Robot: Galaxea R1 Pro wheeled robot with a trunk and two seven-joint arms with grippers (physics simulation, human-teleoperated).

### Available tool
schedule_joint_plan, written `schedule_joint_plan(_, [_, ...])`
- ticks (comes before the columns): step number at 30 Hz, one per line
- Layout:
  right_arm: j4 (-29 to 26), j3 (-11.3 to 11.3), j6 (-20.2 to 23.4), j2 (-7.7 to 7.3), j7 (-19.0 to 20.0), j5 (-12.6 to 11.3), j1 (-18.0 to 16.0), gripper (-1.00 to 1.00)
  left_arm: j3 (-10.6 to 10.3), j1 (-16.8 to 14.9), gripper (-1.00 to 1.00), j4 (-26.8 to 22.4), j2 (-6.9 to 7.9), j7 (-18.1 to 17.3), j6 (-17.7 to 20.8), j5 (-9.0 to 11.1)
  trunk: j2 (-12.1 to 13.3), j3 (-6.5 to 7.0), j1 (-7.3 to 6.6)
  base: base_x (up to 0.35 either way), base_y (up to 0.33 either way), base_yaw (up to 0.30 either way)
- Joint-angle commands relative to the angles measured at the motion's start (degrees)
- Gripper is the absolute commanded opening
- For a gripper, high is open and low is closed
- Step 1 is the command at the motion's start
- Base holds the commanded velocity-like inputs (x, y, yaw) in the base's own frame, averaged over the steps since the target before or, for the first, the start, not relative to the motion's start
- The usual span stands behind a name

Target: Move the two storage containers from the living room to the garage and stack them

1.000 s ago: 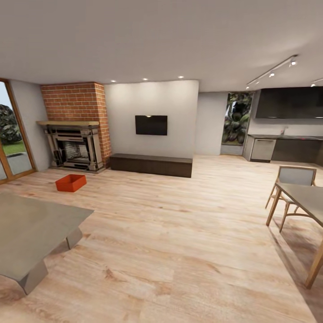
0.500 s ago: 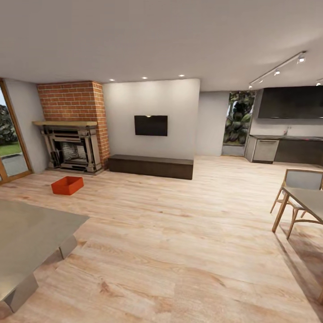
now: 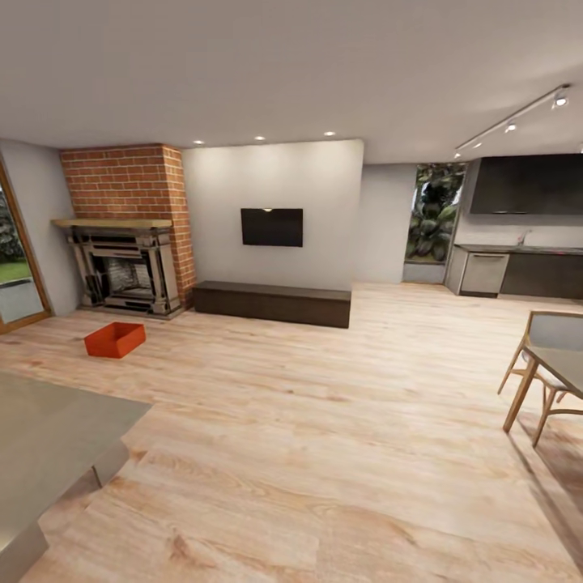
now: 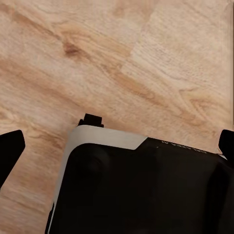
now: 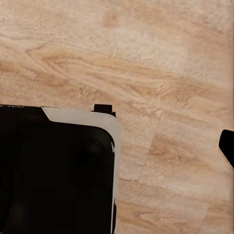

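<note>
Orange-red against pale planks, one storage container (image 3: 115,339) is seen at the left of the head view, a little below mid-height, resting on the wood floor (image 3: 324,421) of the living room. It stands just in front of the stone fireplace (image 3: 123,267) with its brick chimney (image 3: 129,182), and well apart from the robot. Its long axis is judged to run roughly across the frame, tilted slightly up to the right, with the open top upward. A second container cannot be made out from here.

A grey table (image 3: 48,437) fills the lower left corner, between the robot and the bin, so a path round its right-hand side is likely called for. A dark low cabinet (image 3: 271,301) under a wall screen (image 3: 272,227) sits at centre, and a chair and table (image 3: 546,364) at the right edge.

In the left wrist view, dark fingertips (image 4: 10,148) are seen at opposite edges with only floor and the robot's own base between, so the left gripper (image 4: 117,146) is taken to be spread wide and empty. In the right wrist view one dark fingertip (image 5: 227,146) shows at the edge; the spread of the right gripper cannot be told. Since the bin lies ahead and to the left, the left arm is judged the nearer once the base has closed in
</note>
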Motion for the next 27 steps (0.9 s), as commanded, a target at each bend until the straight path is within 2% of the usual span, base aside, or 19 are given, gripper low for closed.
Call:
schedule_joint_plan(1, [0.17,0.44,-0.33,-0.03,0.14,-0.1,-0.09,1.0,-0.25,-0.05,1.0,0.04,0.01,-0.24,-0.04,0.51,-0.07,-0.1,0.05,0.323,0.0,0.0])
schedule_joint_plan(27, [0.17,0.18,-0.22,0.33,0.15,-0.58,-0.09,1.0,-0.25,-0.05,1.0,0.05,0.01,-0.22,-0.04,0.58,-0.07,-0.1,0.05,0.323,0.0,0.0])
